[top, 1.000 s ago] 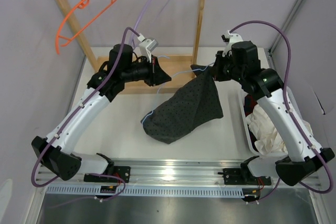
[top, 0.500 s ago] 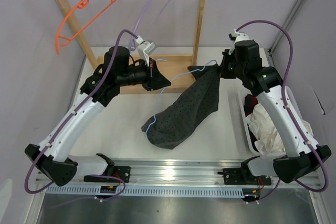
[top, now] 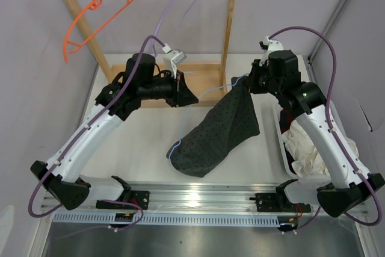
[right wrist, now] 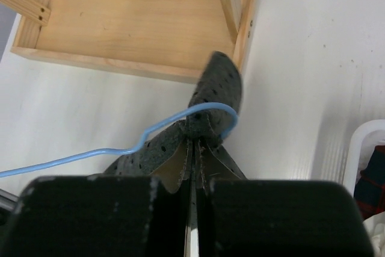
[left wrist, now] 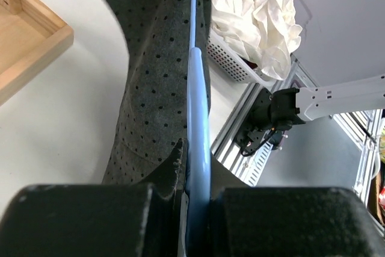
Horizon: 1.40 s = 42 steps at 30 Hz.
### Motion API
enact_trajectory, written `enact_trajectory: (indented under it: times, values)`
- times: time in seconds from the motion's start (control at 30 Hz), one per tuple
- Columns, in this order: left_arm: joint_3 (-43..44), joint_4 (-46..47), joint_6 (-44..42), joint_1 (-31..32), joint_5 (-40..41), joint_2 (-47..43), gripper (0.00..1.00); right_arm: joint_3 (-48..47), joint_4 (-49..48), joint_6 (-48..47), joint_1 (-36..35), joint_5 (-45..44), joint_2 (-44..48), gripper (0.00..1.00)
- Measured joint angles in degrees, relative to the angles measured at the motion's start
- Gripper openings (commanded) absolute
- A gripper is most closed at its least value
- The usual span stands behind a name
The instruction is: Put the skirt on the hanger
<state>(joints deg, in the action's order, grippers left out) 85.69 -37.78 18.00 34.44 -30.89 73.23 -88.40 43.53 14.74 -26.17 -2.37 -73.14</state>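
The skirt hangs slanted, its top corner held up at the right and its lower end hanging above the table. My right gripper is shut on that top corner; in the right wrist view the skirt bunches just past the jaws. The light-blue hanger runs from my left gripper across to the skirt's top and down its left edge. The hanger's wire loops round the held corner. In the left wrist view my left gripper is shut on the hanger, with the skirt beside it.
A wooden rack stands at the back, with an orange hanger and a purple hanger on its bar. A white basket at the right holds a white cloth and a dark red cloth.
The left gripper has shifted slightly toward the front. The skirt has swung right and hangs more stretched, and the hanger wire lies further along its left edge.
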Motion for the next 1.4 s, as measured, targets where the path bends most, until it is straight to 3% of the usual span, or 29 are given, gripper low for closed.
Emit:
enact_trajectory:
  times: [0.4, 0.63, 0.83, 0.93, 1.0, 1.3, 1.37, 1.4]
  values:
    - [6.82, -4.02, -0.07, 3.52, 0.96, 2.40, 0.00, -0.33, -0.09, 0.28, 2.21, -1.29, -1.40, 0.05]
    - [9.05, -8.20, -0.46, 3.58, 1.81, 3.50, 0.00, -0.31, -0.81, 1.49, 2.38, -0.48, -1.77, 0.43]
    - [16.68, -12.70, -0.57, 3.63, 3.96, 5.16, 0.00, -0.31, -1.09, 1.16, 2.80, -2.58, -1.62, 0.56]
    - [21.03, -15.15, -0.55, 3.61, 5.44, 6.47, 0.00, -0.31, -1.44, 1.05, 2.73, -2.73, -1.25, 0.47]
    - [22.71, -16.09, -0.50, 3.23, 6.23, 7.17, 0.00, -0.26, -1.81, 1.29, 2.58, -2.29, -0.70, 0.51]
    - [23.61, -17.68, -0.48, 1.55, 6.34, 7.41, 0.00, 4.39, -4.61, 1.79, 2.01, 0.17, 4.11, 0.50]
    - [23.67, -18.01, -0.48, 1.38, 6.29, 7.41, 0.00, 5.97, -5.51, 2.05, 1.88, 1.05, 5.03, 0.45]
    - [23.67, -18.14, -0.48, 1.38, 6.27, 7.41, 0.00, 6.45, -5.70, 2.12, 1.90, 1.42, 5.31, 0.36]
